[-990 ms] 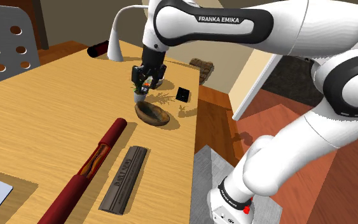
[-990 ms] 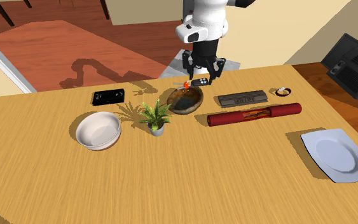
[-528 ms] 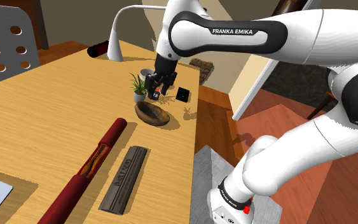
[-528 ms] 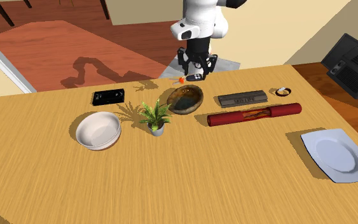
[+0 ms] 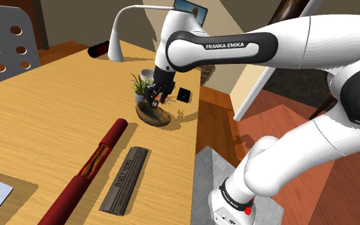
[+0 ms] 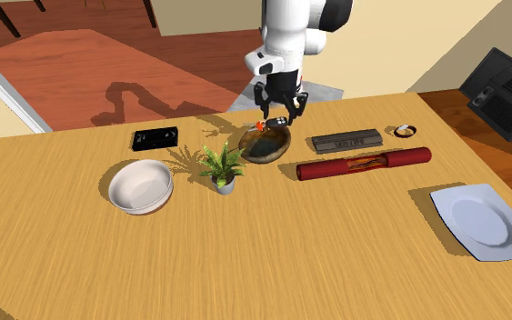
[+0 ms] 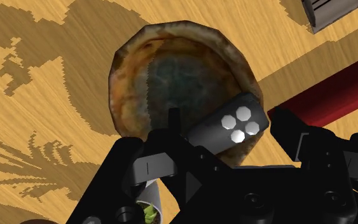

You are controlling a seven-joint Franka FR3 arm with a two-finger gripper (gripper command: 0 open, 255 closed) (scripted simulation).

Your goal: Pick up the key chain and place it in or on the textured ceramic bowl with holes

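Note:
My black gripper point(image 5: 154, 100) hangs just above the brown mottled bowl point(image 5: 156, 117), near the table's edge on the stand side. It is shut on the key chain point(image 7: 229, 123), a black fob with several white buttons and a small orange tag point(image 6: 262, 124). In the wrist view the fob spans the gap between the two fingers point(image 7: 171, 130), directly over the bowl's dark inside point(image 7: 171, 70). From the second exterior view the gripper point(image 6: 273, 120) sits over the bowl point(image 6: 265, 145) at its far rim.
A small potted plant point(image 6: 220, 167) and a white bowl point(image 6: 141, 186) stand beside the brown bowl. A black phone point(image 6: 155, 138), a dark grey bar point(image 6: 346, 141), a dark red cylinder point(image 6: 363, 165), a ring point(image 6: 405, 131) and a white plate point(image 6: 476, 221) lie on the wooden table point(image 6: 272, 255).
The gripper has carried the key chain sideways away from the plant, then come down close over the brown bowl. The arm's wrist has turned.

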